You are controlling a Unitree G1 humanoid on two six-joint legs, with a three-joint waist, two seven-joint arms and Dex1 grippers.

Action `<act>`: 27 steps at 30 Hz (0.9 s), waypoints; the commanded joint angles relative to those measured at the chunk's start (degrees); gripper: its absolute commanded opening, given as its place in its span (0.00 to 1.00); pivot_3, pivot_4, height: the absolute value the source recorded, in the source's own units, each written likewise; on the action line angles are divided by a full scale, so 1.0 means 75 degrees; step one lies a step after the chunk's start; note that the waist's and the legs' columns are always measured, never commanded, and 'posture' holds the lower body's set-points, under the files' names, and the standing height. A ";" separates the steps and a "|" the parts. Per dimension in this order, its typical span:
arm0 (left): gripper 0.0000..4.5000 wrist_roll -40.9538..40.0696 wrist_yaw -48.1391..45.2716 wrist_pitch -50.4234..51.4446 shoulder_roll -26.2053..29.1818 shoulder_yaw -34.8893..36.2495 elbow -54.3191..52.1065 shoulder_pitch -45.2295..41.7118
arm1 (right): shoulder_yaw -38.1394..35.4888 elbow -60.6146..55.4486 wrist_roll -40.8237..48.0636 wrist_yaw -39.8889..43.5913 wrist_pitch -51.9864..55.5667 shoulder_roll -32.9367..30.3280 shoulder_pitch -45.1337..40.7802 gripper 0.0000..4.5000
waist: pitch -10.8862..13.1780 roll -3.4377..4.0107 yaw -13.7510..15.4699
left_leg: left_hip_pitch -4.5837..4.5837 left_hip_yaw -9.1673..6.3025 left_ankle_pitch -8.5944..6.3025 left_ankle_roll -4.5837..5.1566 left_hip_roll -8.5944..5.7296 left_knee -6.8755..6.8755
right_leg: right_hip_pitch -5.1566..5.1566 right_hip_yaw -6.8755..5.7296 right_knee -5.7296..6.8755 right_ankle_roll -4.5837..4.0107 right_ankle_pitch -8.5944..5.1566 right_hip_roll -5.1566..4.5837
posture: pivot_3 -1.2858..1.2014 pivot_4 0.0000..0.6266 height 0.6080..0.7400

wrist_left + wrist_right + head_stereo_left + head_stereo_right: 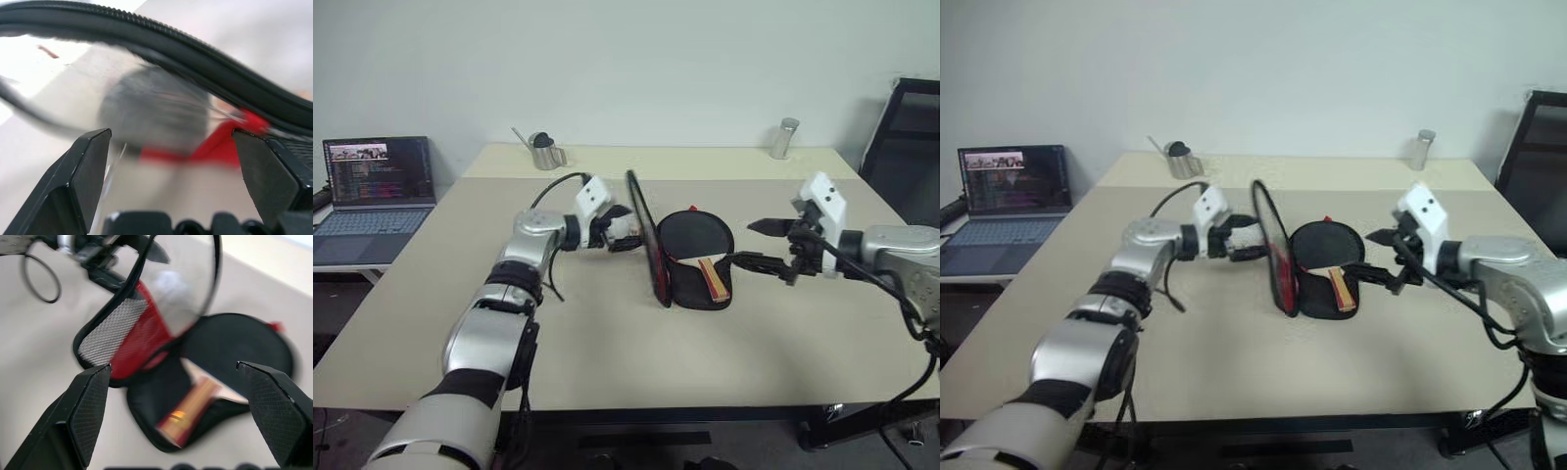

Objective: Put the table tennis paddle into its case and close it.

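The case (pixel 691 298) lies open mid-table. Its lid (pixel 646 240) stands nearly upright on edge, showing a mesh pocket and red lining (pixel 122 338). The table tennis paddle (pixel 695 238) lies in the flat lower half, black face up, with its wooden handle (pixel 188 413) pointing toward the table's front. My left gripper (pixel 631 233) is open right beside the lid's outer face, and the lid's zip edge (pixel 171 49) runs just past its fingers. I cannot tell whether they touch. My right gripper (pixel 742 244) hangs open just right of the case, holding nothing.
An open laptop (pixel 377 191) sits on a side table at the left. A metal cup (pixel 546 150) and a metal canister (pixel 784 138) stand along the table's far edge. A black chair (pixel 911 147) is at the right rear.
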 commanded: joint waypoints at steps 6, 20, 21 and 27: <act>0.96 0.0463 0.0789 -0.0265 -0.1064 -0.0108 0.0687 -0.0434 | -0.0402 -0.0159 0.0004 -0.0136 -0.0113 -0.0190 0.0152 0.99 | 0.0001 -0.0001 -0.0056 | 0.0004 0.0004 -0.0001 0.0003 0.0005 0.0005 | -0.0001 0.0004 0.0009 0.0000 0.0000 0.0005 | 0.52 0.24 1.00; 0.96 0.0154 0.0096 -0.0942 0.0755 0.0589 -0.0322 0.0544 | -0.0106 0.1060 -0.0326 -0.1628 0.0018 0.1515 0.0188 0.99 | 0.0002 0.0000 -0.0150 | 0.0015 0.0009 -0.0002 0.0004 0.0013 0.0011 | -0.0004 0.0019 0.0026 0.0001 0.0002 0.0007 | 0.52 0.24 1.00; 0.96 0.0064 0.0004 -0.0884 0.0987 0.0657 -0.0617 0.0758 | -0.0012 0.1395 -0.0491 -0.1803 -0.0082 0.1752 0.0097 0.99 | 0.0002 0.0000 -0.0150 | 0.0015 0.0014 -0.0002 0.0004 0.0011 0.0012 | -0.0004 0.0019 0.0030 0.0001 0.0002 0.0007 | 0.52 0.24 1.00; 0.96 -0.0584 -0.0174 0.0168 0.1578 0.0916 -0.3123 0.2077 | 0.0346 0.3278 -0.1306 -0.2298 -0.0811 0.2809 -0.0453 0.99 | 0.0003 0.0001 -0.0076 | 0.0010 0.0020 -0.0002 0.0005 0.0006 0.0042 | -0.0002 0.0050 0.0044 0.0002 0.0005 0.0002 | 0.52 0.24 1.00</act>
